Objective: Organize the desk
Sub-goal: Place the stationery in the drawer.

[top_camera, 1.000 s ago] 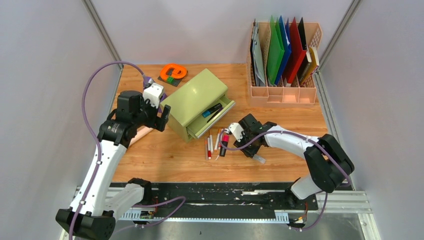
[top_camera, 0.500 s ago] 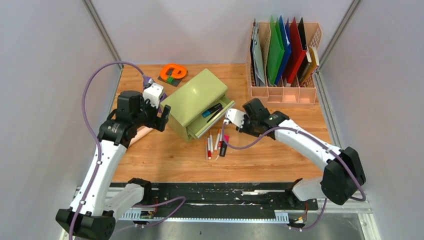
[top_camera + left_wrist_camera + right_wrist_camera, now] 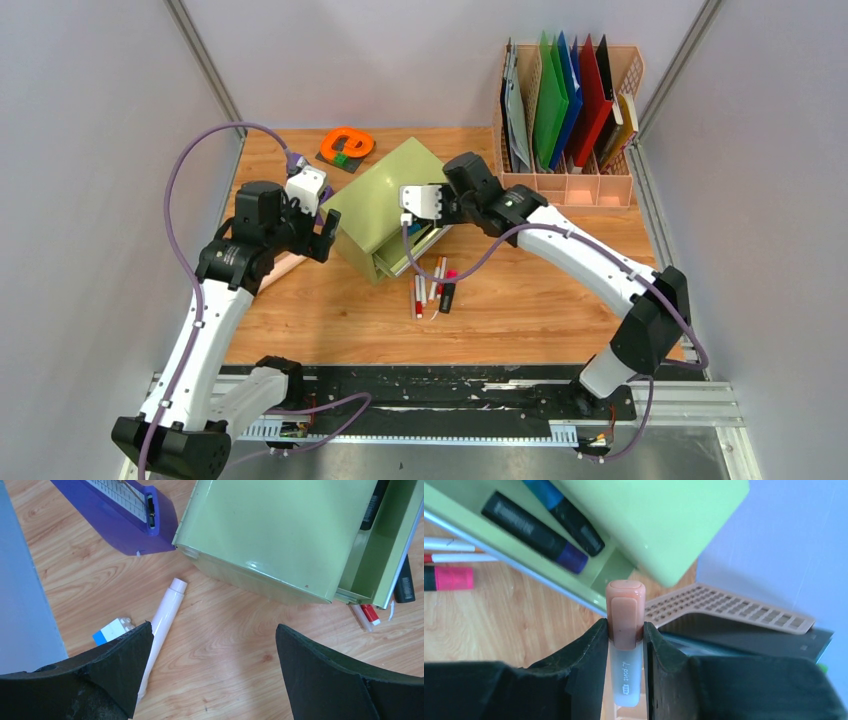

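Orange-brown wood-grain plank desk (image 3: 560,290), filling the cell floor ahead of both arm bases. My right gripper (image 3: 624,632) clamps a peach-capped translucent marker (image 3: 625,611) beside the olive-green metal chest (image 3: 378,192). My left gripper (image 3: 214,635) gapes wide, holding nothing.

we are wearing white shells on our left arm (image 3: 200,335) and right arm (image 3: 585,262), with black housings bulging at the joints. purple cables (image 3: 180,180) are looping beside both. white blocks (image 3: 306,188) are capping the wrists. our left hand (image 3: 212,630) and right hand (image 3: 625,627) are showing thick matte black fingers, wedge-shaped and rough-edged.
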Controlling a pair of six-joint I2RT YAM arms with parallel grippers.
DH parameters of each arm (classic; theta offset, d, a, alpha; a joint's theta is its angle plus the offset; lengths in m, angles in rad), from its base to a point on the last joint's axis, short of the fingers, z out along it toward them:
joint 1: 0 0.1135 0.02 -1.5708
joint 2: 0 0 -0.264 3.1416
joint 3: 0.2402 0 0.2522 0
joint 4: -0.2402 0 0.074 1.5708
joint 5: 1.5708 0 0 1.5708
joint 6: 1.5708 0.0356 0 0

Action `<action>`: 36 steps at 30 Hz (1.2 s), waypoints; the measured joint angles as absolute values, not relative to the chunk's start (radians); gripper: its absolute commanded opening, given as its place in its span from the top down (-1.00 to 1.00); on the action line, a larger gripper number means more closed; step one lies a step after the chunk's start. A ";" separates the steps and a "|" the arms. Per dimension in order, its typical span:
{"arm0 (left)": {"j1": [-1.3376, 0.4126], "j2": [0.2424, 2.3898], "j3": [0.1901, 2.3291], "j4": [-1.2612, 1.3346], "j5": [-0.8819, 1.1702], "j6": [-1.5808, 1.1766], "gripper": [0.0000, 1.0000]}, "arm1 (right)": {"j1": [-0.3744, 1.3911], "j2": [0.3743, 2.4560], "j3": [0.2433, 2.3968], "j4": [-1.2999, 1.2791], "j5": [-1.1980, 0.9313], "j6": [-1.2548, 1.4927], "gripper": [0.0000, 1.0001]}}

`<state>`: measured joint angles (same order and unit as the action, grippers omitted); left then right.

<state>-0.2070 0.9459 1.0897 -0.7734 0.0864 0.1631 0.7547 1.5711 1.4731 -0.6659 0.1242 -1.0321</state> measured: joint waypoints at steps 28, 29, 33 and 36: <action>-0.207 0.933 1.090 -0.773 0.043 0.163 -1.00 | 0.948 1.750 1.541 -0.616 0.189 -1.233 1.00; -0.207 0.933 1.090 -0.773 0.043 0.163 -1.00 | 0.952 1.750 1.541 -0.621 0.188 -1.233 1.00; -0.207 0.933 1.090 -0.773 0.043 0.163 -1.00 | 0.960 1.750 1.539 -0.643 0.178 -1.233 1.00; -0.207 0.933 1.090 -0.773 0.041 0.163 -1.00 | 0.965 1.750 1.529 -0.654 0.171 -1.233 1.00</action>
<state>-0.2070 0.9329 1.0897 -0.7734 0.0414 0.1631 0.9649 1.7500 1.5288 -0.6540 0.1707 -1.2331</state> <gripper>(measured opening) 1.000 0.296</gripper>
